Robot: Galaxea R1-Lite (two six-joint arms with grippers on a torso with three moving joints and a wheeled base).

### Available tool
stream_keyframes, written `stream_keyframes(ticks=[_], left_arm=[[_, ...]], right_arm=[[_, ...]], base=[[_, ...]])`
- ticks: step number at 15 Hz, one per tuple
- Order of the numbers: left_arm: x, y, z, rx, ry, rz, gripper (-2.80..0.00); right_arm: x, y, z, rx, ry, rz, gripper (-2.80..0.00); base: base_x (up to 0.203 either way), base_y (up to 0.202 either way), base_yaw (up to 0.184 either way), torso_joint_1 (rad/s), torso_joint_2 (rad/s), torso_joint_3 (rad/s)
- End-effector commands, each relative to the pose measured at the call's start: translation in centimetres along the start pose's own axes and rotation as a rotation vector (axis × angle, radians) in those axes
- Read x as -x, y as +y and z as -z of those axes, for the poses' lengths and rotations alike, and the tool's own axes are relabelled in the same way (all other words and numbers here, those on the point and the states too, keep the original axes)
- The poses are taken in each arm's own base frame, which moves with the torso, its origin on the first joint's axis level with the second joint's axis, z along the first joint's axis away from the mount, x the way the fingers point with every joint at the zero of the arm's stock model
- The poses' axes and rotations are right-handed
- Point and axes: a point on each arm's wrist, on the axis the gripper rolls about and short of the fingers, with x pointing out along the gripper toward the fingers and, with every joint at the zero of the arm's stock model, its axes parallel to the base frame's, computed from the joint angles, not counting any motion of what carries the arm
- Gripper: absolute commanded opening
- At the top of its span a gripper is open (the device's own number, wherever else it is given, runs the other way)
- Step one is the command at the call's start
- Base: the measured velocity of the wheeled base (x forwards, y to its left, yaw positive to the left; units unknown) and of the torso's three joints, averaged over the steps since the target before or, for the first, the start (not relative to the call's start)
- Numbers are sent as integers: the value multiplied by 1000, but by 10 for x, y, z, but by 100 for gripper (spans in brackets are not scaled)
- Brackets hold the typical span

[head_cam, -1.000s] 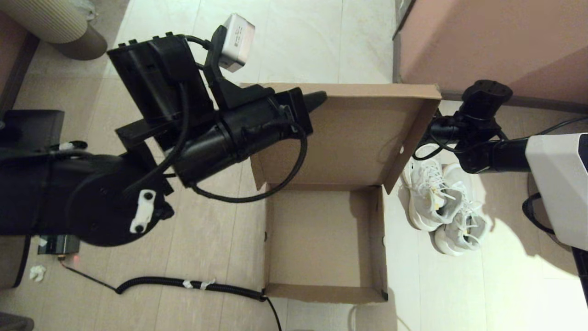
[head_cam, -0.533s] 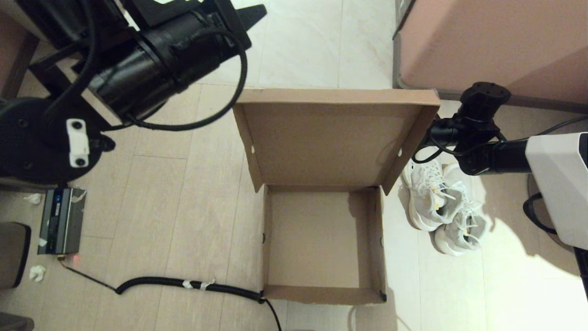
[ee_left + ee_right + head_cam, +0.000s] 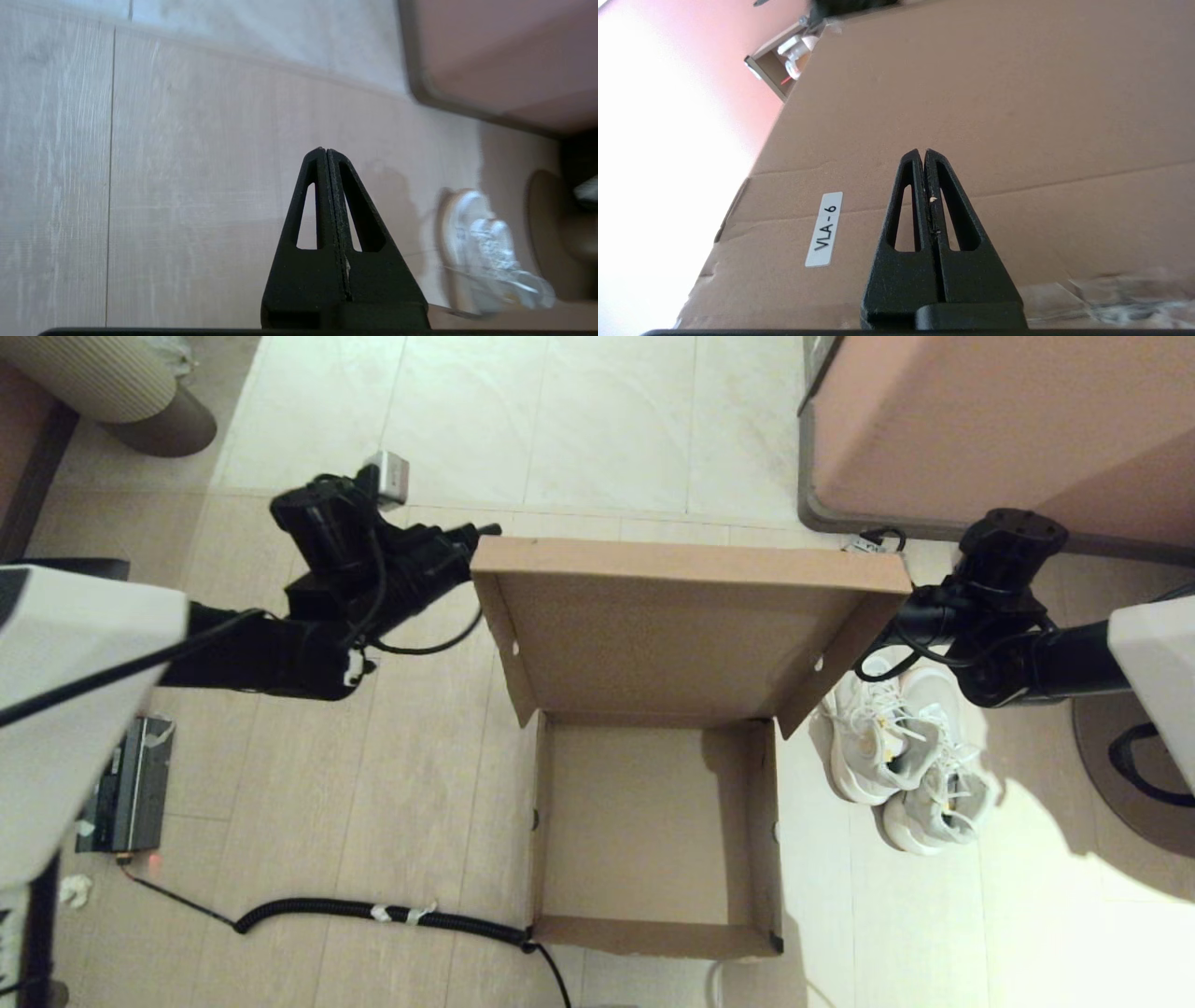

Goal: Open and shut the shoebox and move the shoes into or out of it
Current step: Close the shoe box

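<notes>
While both hold nothing, left gripper and right gripper are closed beside shoebox.

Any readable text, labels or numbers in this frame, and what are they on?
"VLA-6": white sticker on the outer cardboard of the shoebox, seen in the right wrist view.
Nothing else carries readable text; the small grey device on the floor shows none that can be made out.
</notes>
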Motion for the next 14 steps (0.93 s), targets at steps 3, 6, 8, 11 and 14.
stream_keyframes(ticks=[3,6,8,11,14], left_arm=[[-22,16,58,55,68,26,-280],[1,2,34,153,82,112,-280],[20,2,24,242,147,227,-280],[36,7,36,297,257,332,-280],[47,-1,47,322,326,429,-280]], right_arm=[[8,1,16,-8,-1,5,-280],[11,-3,20,-16,-8,8,-280],[11,-6,22,-23,-8,8,-280],[12,-13,28,-38,-14,10,-280],[12,-18,38,-66,-12,11,-280]], base=[[0,0,0,0,0,0],[0,0,0,0,0,0],[0,0,0,0,0,0],[0,0,0,0,0,0],[0,0,0,0,0,0]])
